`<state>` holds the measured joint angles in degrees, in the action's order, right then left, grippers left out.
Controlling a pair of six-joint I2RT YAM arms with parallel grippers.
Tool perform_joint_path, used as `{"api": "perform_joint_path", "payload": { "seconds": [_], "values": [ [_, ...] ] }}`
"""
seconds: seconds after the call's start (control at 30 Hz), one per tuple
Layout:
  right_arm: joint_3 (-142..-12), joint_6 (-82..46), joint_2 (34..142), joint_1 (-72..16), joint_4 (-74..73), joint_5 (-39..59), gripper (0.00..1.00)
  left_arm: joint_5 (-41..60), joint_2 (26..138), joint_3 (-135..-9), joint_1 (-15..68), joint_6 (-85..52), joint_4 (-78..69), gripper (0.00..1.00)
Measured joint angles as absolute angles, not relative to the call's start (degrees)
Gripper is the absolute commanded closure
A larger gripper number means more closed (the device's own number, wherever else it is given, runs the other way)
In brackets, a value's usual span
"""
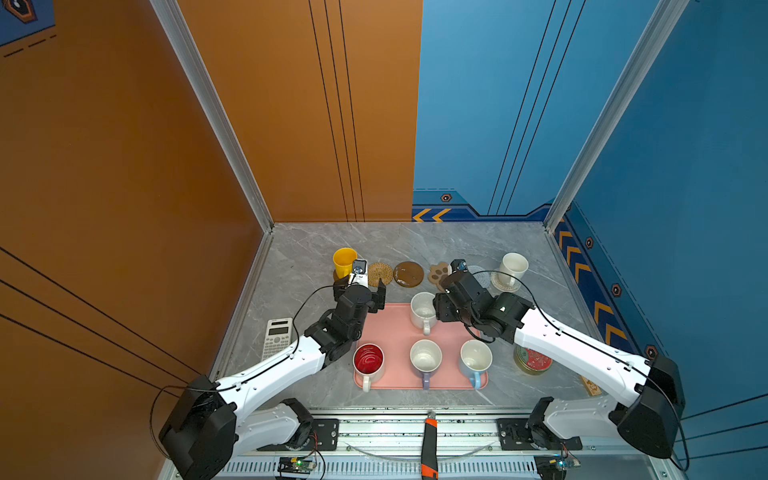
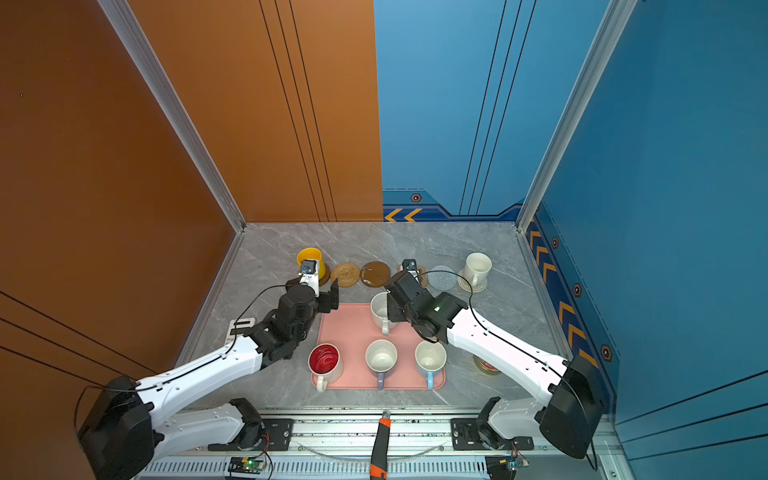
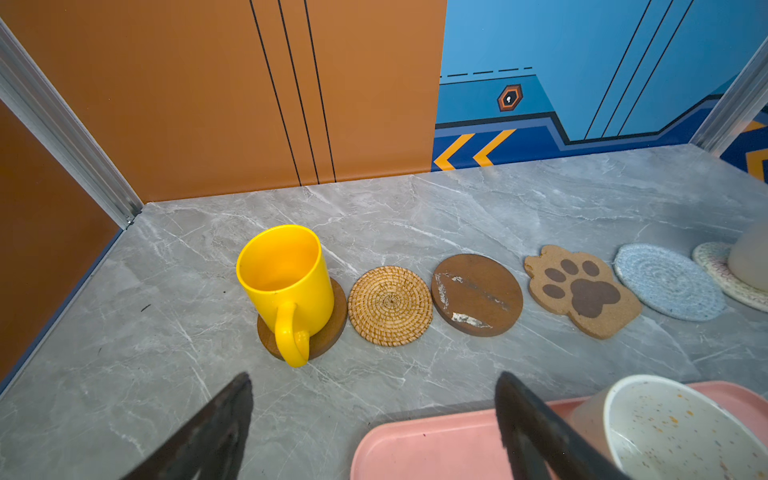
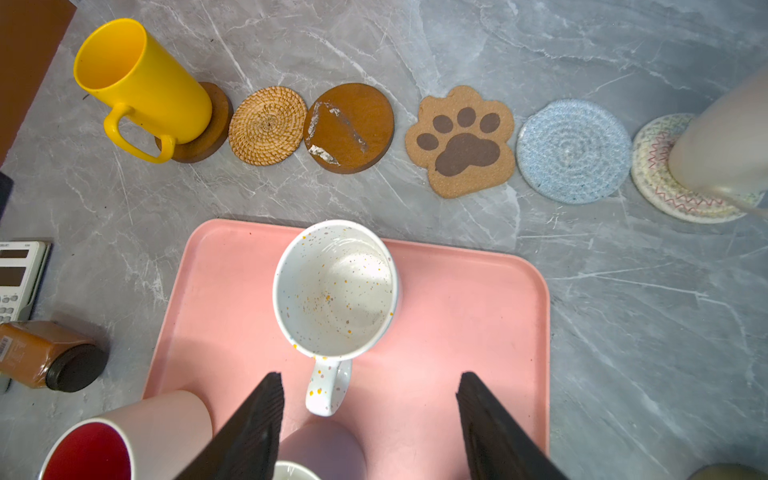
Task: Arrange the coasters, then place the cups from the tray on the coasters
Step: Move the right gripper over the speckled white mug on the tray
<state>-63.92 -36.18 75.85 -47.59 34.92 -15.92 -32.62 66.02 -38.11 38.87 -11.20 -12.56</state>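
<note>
Several coasters lie in a row at the back. A yellow mug (image 3: 286, 274) stands on a brown disc (image 3: 328, 332); beside it lie the rattan (image 3: 390, 305), a second brown disc (image 3: 476, 295), the paw (image 4: 461, 141) and the grey-blue one (image 4: 573, 151). A cream-white mug (image 1: 514, 266) stands on the cream coaster (image 4: 660, 195). The pink tray (image 1: 390, 328) holds the speckled (image 4: 334, 286), red-inside (image 1: 368, 359), lilac (image 1: 425, 356) and light blue (image 1: 476, 360) mugs. My left gripper (image 3: 374, 378) is open and empty in front of the yellow mug. My right gripper (image 4: 370, 376) is open over the tray, above and beside the speckled mug, with nothing between its fingers.
A calculator (image 1: 277, 336) lies left of the tray, with an amber jar (image 4: 45, 355) beside it. A red-and-gold tin (image 1: 532, 360) sits right of the tray under my right arm. An orange-handled tool (image 1: 430, 444) rests on the front rail. Walls close off the back and both sides.
</note>
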Motion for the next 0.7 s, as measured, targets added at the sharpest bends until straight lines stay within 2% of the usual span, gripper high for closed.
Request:
{"api": "perform_joint_path", "payload": {
  "seconds": [0.37, 0.7],
  "values": [
    [-63.92, -40.16, 76.31, -51.16, 35.59, -16.12, 0.33, -29.39, 63.68, -36.53, 36.01, -13.17, -12.58, 0.00],
    [-63.90, -42.74, 81.56, -54.41, 35.57, -14.72, 0.33, -25.02, 62.26, -35.44, 33.61, -14.94, -12.64, 0.02]
  ]
}}
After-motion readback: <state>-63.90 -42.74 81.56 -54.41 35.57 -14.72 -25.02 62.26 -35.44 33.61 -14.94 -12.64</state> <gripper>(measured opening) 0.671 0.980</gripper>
